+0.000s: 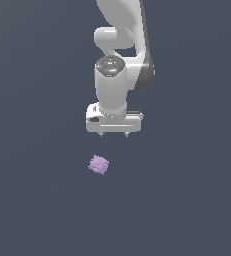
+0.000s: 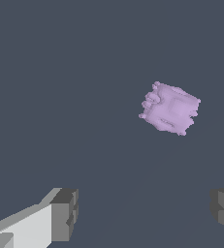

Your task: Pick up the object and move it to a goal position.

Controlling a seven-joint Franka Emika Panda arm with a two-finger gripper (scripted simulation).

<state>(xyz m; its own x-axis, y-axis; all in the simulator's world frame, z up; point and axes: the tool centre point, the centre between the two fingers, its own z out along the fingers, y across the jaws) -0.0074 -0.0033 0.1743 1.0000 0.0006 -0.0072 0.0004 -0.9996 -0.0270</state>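
1. End effector (image 1: 114,134) white, pointing straight down, fingers spread wide apart, nothing between them.
2. Exterior view: only two short finger stubs show under the white hand body, one at each end of the bar.
3. Wrist view: end effector (image 2: 143,213) shows as two grey finger pads (image 2: 65,214) at opposite sides of the picture, with a wide gap of bare surface between them.
4. One finger in the wrist view has a white body behind its grey pad; the other finger is cut off by the picture edge.
5. Arm: white links with a dark grey joint band, rising out of the exterior view's top edge.
6. Object (image 1: 98,164): small pale purple lumpy ball with short knobby bumps, lying on the surface, much smaller than the hand.
7. Exterior view: object sits below the end effector, a bit toward the exterior view's left, clearly apart from the fingers, no contact.
8. Wrist view: object (image 2: 170,108) lies off the line between the fingers, not in the gap.
9. Surface (image 1: 187,200): plain dark blue-grey, flat, uniform.
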